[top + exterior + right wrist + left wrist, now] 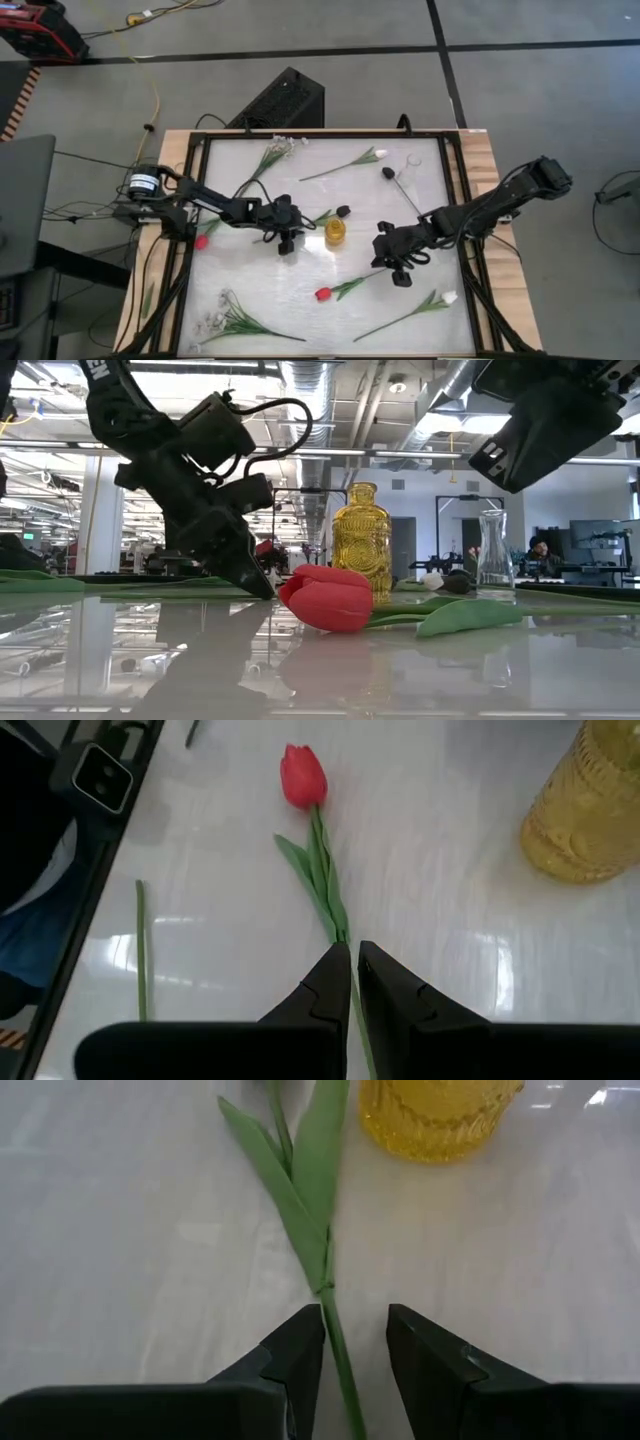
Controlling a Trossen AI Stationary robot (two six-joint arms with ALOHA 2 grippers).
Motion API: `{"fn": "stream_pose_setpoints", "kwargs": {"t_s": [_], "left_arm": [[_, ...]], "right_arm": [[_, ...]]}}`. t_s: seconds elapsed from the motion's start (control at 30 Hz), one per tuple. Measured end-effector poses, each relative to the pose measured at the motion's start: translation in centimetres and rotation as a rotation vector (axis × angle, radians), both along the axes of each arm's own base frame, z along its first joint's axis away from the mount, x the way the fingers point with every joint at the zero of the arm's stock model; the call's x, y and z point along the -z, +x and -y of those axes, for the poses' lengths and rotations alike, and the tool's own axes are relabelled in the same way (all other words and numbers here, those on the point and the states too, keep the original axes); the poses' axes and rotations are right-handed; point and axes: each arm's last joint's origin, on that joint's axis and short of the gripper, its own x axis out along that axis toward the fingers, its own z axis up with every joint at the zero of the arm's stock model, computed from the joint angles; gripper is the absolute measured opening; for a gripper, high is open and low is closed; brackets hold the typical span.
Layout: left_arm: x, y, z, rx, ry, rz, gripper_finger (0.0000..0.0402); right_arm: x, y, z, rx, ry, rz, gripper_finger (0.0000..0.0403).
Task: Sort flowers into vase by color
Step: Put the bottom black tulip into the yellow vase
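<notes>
My left gripper [287,240] is low over the table, left of the yellow vase [335,232]. It is open, with one finger on each side of the green stem [333,1330] of a dark tulip [343,211] that lies flat. The stem runs close along one finger; I cannot tell if they touch. A red tulip [322,293] lies on its side near the front, its bloom [325,598] resting on the table. My right gripper [397,268] hangs shut, well above that tulip's stem end [340,925].
A clear vase [495,550] stands at the far right. Another dark tulip [387,173], white tulips [378,153] [448,297], white blossom sprays [275,150] [225,320] and a red flower [201,242] lie scattered. A loose green stem [140,950] lies by the table's frame.
</notes>
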Motion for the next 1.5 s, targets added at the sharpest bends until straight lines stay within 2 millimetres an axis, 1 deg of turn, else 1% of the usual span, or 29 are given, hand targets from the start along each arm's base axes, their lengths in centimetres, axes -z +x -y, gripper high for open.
{"fn": "stream_pose_setpoints", "kwargs": {"t_s": [0.1, 0.23, 0.27, 0.33, 0.4, 0.47, 0.53, 0.67, 0.77, 0.83, 0.9, 1.0, 1.1, 1.27, 1.5], "left_arm": [[0.2, -0.2, 0.3, -0.005, 0.011, -0.035, 0.0087], [0.3, -0.4, 0.5, -0.006, 0.005, -0.057, 0.002], [0.3, -0.4, 0.6, -0.012, 0.002, -0.057, 0.0011], [0.1, -0.4, 0.6, -0.023, 0.019, -0.051, 0.0006], [-0.4, -0.5, 0.7, -0.049, 0.056, -0.033, 0.0002], [-1.3, -0.8, 0.7, -0.073, 0.097, -0.015, 0.0001], [-2.7, -1.1, 0.6, -0.089, 0.141, 0.034, 0.0], [-6.6, -1.4, 0.5, -0.118, 0.216, 0.216, 0.0], [-8.4, -2.4, 0.4, -0.136, 0.257, 0.337, 0.0], [-9.9, -3.0, 0.4, -0.13, 0.261, 0.483, 0.0], [-11.0, -3.7, 0.5, -0.101, 0.241, 0.626, 0.0], [-11.7, -4.7, 0.8, -0.035, 0.194, 0.795, 0.0], [-12.6, -5.2, 1.0, 0.034, 0.141, 0.952, 0.0], [-13.4, -5.5, 1.4, 0.132, 0.05, 1.085, 0.0], [-15.0, -5.9, 2.0, 0.332, -0.01, 1.238, 0.0]], "right_arm": [[0.0, 0.0, 0.0, 0.0, -0.001, -0.002, 0.0054], [0.0, 0.0, 0.0, 0.0, 0.0, -0.001, 0.0054], [0.0, 0.0, 0.0, 0.0, 0.0, -0.001, 0.0054], [0.0, 0.0, 0.0, 0.0, 0.0, -0.001, 0.0054], [0.0, 0.0, 0.0, 0.0, 0.0, -0.001, 0.0054], [0.0, 0.0, 0.0, 0.004, -0.003, 0.003, 0.0054], [0.0, 0.1, 0.1, 0.022, -0.02, 0.011, 0.0054], [-0.2, 0.2, 0.1, 0.037, -0.024, 0.037, 0.0054], [-0.4, 0.4, 0.0, 0.037, -0.012, 0.071, 0.0054], [-0.7, 0.6, -0.1, 0.038, 0.0, 0.101, 0.0054], [-0.9, 0.8, -0.2, 0.036, 0.008, 0.135, 0.0054], [-1.3, 1.1, -0.3, 0.004, -0.01, 0.197, 0.0054], [-1.8, 1.4, -0.3, -0.022, -0.026, 0.264, 0.0054], [-3.0, 2.0, -0.5, -0.067, -0.052, 0.426, 0.0054], [-4.9, 2.9, 0.0, -0.079, -0.095, 0.663, 0.0054]]}}
